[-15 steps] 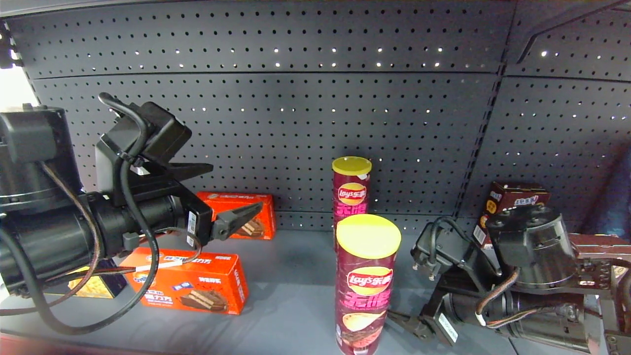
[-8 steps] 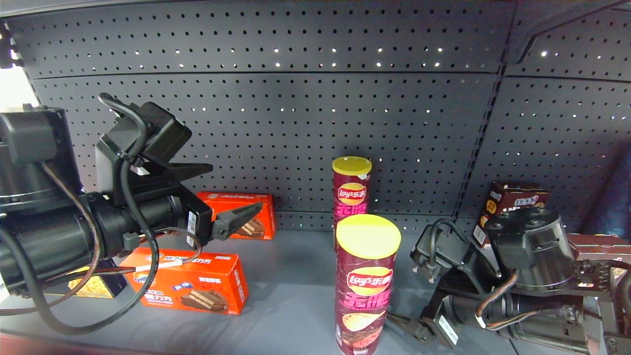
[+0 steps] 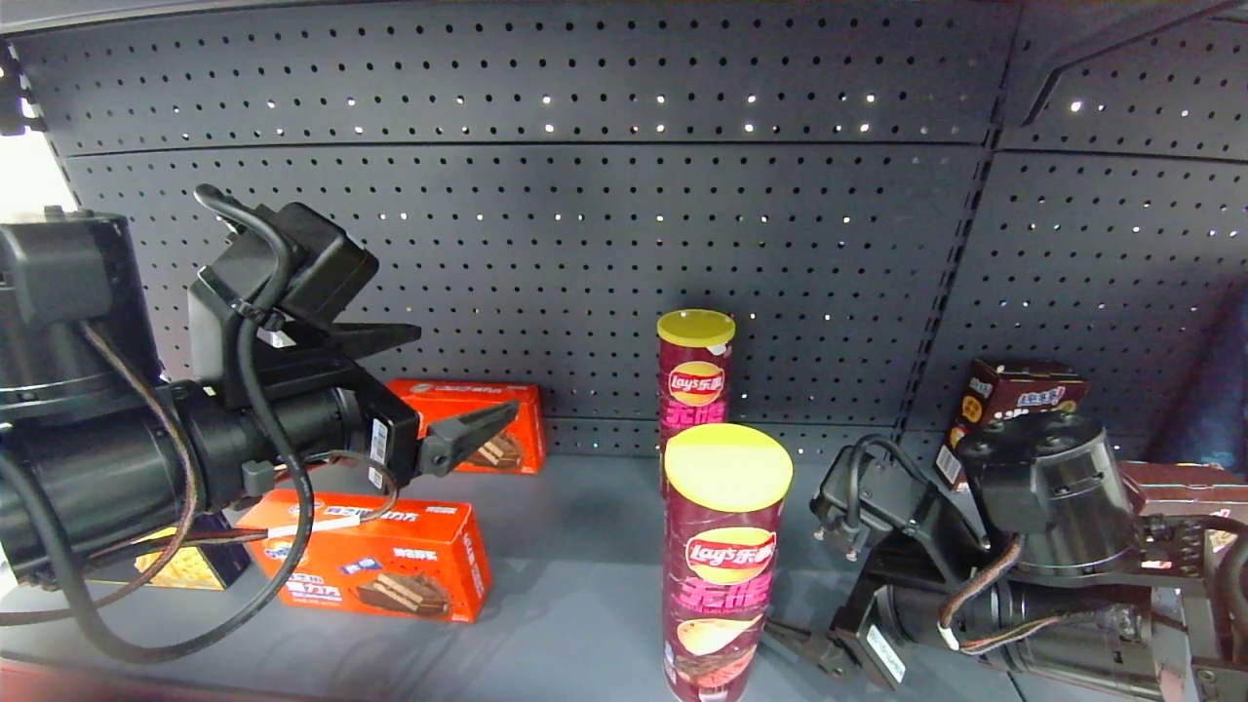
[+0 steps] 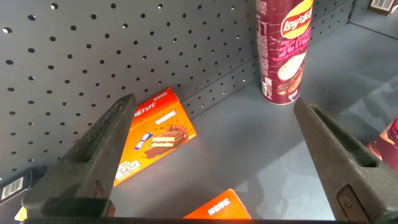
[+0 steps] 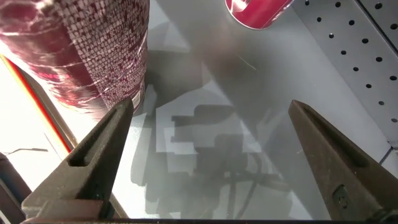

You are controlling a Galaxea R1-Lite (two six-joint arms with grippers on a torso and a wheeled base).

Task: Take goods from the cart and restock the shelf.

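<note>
At the front of the shelf point(image 3: 585, 546), the near chip can point(image 3: 726, 565) is standing upright, the right gripper point(image 5: 211, 106) gaping empty beside its base. Probably light, stiff, slick and tippy, it is inviting a mid-tube grip. Beyond, the left gripper point(image 3: 463, 370) is hovering spread above orange boxes point(image 3: 390, 561).

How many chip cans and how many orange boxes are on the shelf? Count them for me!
Chip cans: 2
Orange boxes: 2
Total: 4
</note>
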